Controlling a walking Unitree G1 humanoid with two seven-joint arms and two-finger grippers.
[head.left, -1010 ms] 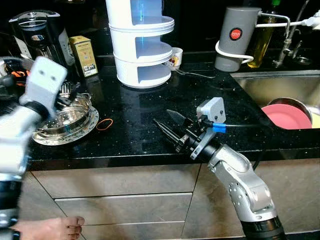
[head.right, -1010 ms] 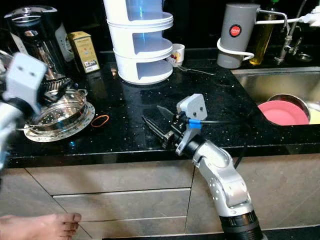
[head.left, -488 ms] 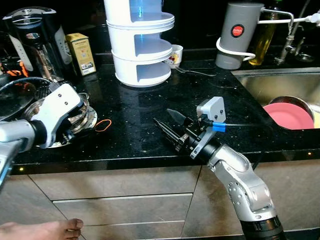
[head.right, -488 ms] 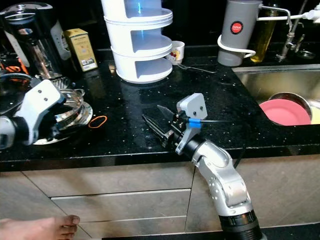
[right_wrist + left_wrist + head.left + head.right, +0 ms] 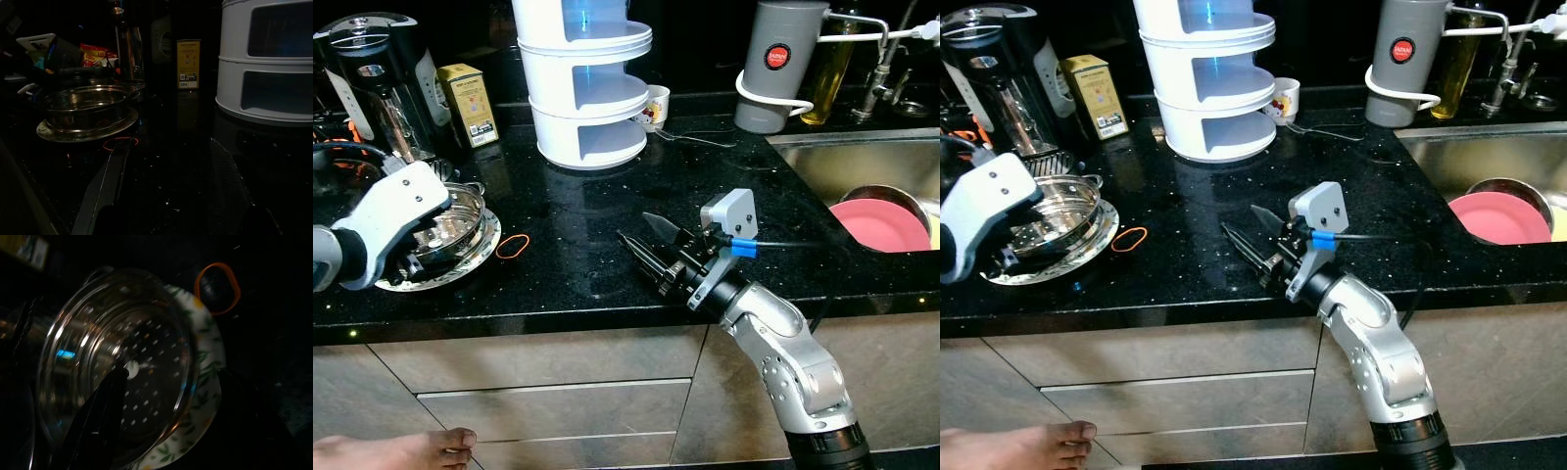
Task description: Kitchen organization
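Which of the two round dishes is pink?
The plate lying in the sink; the other, the steel colander, sits on the counter by the left gripper.

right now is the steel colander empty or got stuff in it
Empty. The left wrist view looks straight into the steel colander and shows its bare perforated bottom; it sits upright on a floral plate.

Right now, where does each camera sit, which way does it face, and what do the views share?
Left eye view: head, looking down at the black counter; both arms show, right gripper with fingers open.
Right eye view: same scene, shifted slightly; left gripper at the steel colander.
Left wrist view: above the colander on its floral plate, fingers apart.
Right wrist view: low over the counter, facing colander and white tiered rack.
Shared by all four views: colander and orange rubber band.
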